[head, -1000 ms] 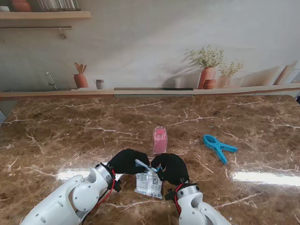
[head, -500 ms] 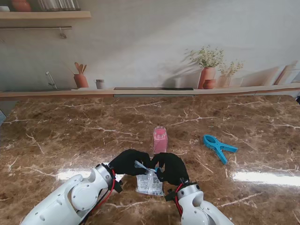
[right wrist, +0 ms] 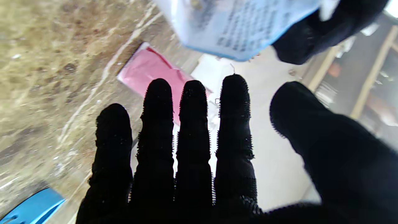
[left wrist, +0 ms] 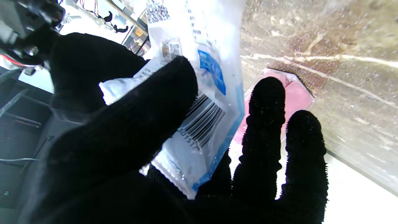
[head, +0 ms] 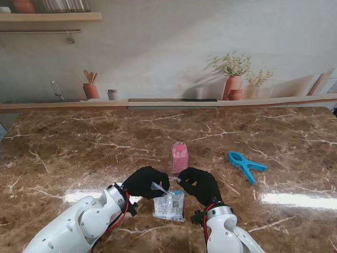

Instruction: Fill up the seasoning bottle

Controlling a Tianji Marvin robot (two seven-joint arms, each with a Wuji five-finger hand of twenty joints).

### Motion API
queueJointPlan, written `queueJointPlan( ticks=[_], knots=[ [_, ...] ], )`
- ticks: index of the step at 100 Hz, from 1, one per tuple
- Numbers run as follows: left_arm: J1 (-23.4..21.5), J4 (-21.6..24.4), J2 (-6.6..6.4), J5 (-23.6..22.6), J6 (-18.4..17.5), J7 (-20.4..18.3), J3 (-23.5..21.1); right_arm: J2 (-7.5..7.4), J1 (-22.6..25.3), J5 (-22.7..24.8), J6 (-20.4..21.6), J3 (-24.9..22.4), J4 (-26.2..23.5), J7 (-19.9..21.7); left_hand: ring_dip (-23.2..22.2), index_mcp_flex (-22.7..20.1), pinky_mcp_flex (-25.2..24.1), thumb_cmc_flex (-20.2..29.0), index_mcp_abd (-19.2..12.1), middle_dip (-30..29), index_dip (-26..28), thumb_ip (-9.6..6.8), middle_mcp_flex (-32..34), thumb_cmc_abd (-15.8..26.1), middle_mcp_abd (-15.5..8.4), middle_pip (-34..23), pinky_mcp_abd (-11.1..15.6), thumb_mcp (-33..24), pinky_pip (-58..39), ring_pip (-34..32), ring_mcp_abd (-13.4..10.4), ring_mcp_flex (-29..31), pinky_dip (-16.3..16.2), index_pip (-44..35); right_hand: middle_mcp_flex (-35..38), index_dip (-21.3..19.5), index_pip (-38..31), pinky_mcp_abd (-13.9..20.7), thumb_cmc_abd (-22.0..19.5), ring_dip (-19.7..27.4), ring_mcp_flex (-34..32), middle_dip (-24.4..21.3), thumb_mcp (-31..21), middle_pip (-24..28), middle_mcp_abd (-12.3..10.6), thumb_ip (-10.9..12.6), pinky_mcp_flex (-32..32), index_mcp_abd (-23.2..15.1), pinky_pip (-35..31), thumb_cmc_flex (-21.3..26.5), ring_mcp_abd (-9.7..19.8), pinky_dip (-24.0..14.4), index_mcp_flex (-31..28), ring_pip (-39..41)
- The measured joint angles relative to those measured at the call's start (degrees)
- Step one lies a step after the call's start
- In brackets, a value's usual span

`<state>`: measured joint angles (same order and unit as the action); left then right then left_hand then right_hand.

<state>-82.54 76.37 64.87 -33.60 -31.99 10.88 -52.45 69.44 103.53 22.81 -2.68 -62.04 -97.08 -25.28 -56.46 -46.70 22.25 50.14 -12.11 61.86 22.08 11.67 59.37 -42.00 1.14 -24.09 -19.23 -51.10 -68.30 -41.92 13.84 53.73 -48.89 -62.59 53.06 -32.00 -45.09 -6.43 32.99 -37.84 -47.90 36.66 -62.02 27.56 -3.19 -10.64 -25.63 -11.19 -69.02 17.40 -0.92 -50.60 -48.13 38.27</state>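
Brown marble surface [head: 79,147] is spreading across the room, with a kitchen-style wall behind it carrying potted plants [head: 234,74] and a shelf [head: 47,17].

Pink seasoning bottle [head: 180,157] is standing upright near the middle, just beyond both hands. A blue clip [head: 246,165] is lying well apart on the right, untouched.

Left hand [head: 146,181] is pinching the refill sachet [head: 169,204] at its upper edge; the left wrist view is showing the thumb [left wrist: 149,115] pressing on the printed bag [left wrist: 199,102] while the other fingers [left wrist: 267,124] are reaching toward the bottle [left wrist: 295,96]. The sachet is hanging down from that grip, on the near side of the bottle.

Right hand [head: 201,184] is hovering just beside the sachet top with fingers [right wrist: 192,124] straight and fairly spread, holding nothing as far as the right wrist view is showing; the bag [right wrist: 236,28] is sitting past its fingertips, not between them. A small pale bit at the sachet top is too small to identify.

Step, as I'm judging it: opening or readying the sachet, pouring not yet started. I cannot tell whether the bottle mouth is open or whether the sachet is already torn.

Next move is probably calling for the right hand to close on the sachet top beside the left hand. Thin bag, narrow mouth: spilling is looking likely unless the two are lined up closely.
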Motion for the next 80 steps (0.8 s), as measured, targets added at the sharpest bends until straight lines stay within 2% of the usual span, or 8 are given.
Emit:
queueJointPlan(
  ticks=[5,10,16,27,44,59,72,80],
  knots=[
    [0.1,-0.1,0.0,-2.1,-0.4,0.9,0.1,0.03,-0.1,0.0,-2.1,-0.1,-0.4,1.0,-0.1,0.0,0.0,0.0,0.0,0.0,-1.1,0.0,0.0,0.0,0.0,0.0,0.0,0.0,0.0,0.0,0.0,0.0,0.0,-0.4,0.0,0.7,0.7,-0.1,0.0,1.3,-0.3,-0.9,0.0,-0.5,0.1,0.0,0.0,1.2,-0.6,0.0,-0.6,0.7,0.1,-2.3],
    [0.3,-0.2,-0.01,-4.6,-0.9,2.0,0.2,-0.07,-0.2,0.0,-4.1,-0.4,-0.8,3.9,-0.4,-0.6,0.0,0.0,0.0,0.0,-1.8,0.0,0.0,-0.5,0.0,0.0,0.0,-0.7,0.0,0.0,0.0,0.0,0.0,-0.8,-0.5,-0.2,5.7,-0.1,0.0,3.1,-0.3,-2.3,0.3,-2.1,0.7,0.0,0.0,2.7,-0.7,0.0,-1.2,2.0,0.4,-4.4],
    [0.5,-0.3,-0.02,-5.5,-1.4,2.6,0.5,-0.44,-0.4,-0.1,-6.9,-0.5,-1.6,8.3,-0.7,-0.6,0.0,0.0,0.0,0.0,-1.8,0.0,0.0,-0.9,0.0,0.0,0.0,-0.7,0.0,0.0,0.0,0.0,0.0,-0.8,-2.0,-2.6,14.2,-0.2,-0.3,4.4,-0.3,-4.3,1.2,-3.8,1.2,3.1,-0.7,5.0,-1.1,0.0,-1.9,2.4,2.6,-6.5],
    [0.9,-0.5,-0.08,-6.8,-2.0,3.7,1.0,-1.32,-0.8,-2.3,-10.2,-0.3,-2.5,13.0,-0.7,-0.6,0.0,0.0,0.0,0.0,-2.3,0.0,0.0,-1.0,-0.1,0.0,0.0,-0.7,0.0,0.0,0.0,0.0,0.0,-0.9,-3.0,-2.3,22.3,-0.1,-1.1,4.7,-0.3,-6.4,4.4,-5.6,2.0,3.6,-2.2,8.6,-3.1,-0.5,-2.7,2.7,7.4,-8.3],
    [1.3,-0.7,-0.27,-10.1,-2.3,5.6,1.6,-3.08,-1.1,-4.0,-11.6,-0.7,-3.6,22.1,-1.4,-1.5,0.0,0.0,0.0,0.0,-2.5,0.0,0.0,-2.2,-0.2,-0.5,0.4,-1.8,0.0,0.0,0.0,0.0,0.0,-1.6,-3.4,-1.4,23.7,1.4,-2.8,4.5,-0.3,-6.6,10.0,-6.0,2.2,4.3,-2.9,9.3,-6.6,-1.7,-2.8,2.7,8.8,-6.4],
    [1.6,-0.7,-0.68,-12.5,-2.4,6.3,2.0,-3.52,-1.0,-9.8,-11.0,-1.6,-3.6,22.9,-1.7,-1.5,0.0,0.0,0.0,0.0,-2.5,0.0,0.0,-2.2,-0.3,-0.7,0.6,-1.8,0.0,0.0,0.0,0.0,0.0,-1.6,-3.3,-1.3,23.7,2.0,-4.4,2.4,-0.3,-6.6,15.3,-6.1,2.6,4.8,-2.9,9.4,-8.4,-1.7,-2.9,2.7,8.8,-3.5],
    [1.7,-0.7,-0.83,-13.3,-2.4,7.0,2.2,-4.29,-1.0,-5.8,-11.0,-2.0,-4.0,26.5,-2.1,-1.5,0.0,0.0,0.0,0.0,-2.5,0.0,0.0,-2.2,-0.4,-0.8,0.9,-1.8,0.0,0.0,0.0,0.0,0.0,-1.6,-2.3,-1.3,23.3,2.3,-4.2,0.3,-0.3,-5.8,18.2,-5.1,2.6,5.5,-3.4,9.4,-10.2,-1.7,-2.6,2.6,8.5,-0.3],
    [1.8,-0.7,-0.93,-13.8,-2.4,7.5,2.6,-4.71,-1.2,-5.1,-11.0,-1.5,-4.0,26.4,-2.2,-1.5,0.0,0.0,0.0,0.0,-2.5,0.0,0.0,-2.2,-0.4,-0.8,1.0,-1.8,0.0,0.0,0.0,0.0,0.0,-1.6,-0.2,-1.9,21.3,2.7,-2.8,-0.5,-2.6,-5.0,17.8,-3.6,2.7,6.0,-4.8,9.4,-12.5,0.0,-2.3,2.0,6.1,2.4]
  ],
)
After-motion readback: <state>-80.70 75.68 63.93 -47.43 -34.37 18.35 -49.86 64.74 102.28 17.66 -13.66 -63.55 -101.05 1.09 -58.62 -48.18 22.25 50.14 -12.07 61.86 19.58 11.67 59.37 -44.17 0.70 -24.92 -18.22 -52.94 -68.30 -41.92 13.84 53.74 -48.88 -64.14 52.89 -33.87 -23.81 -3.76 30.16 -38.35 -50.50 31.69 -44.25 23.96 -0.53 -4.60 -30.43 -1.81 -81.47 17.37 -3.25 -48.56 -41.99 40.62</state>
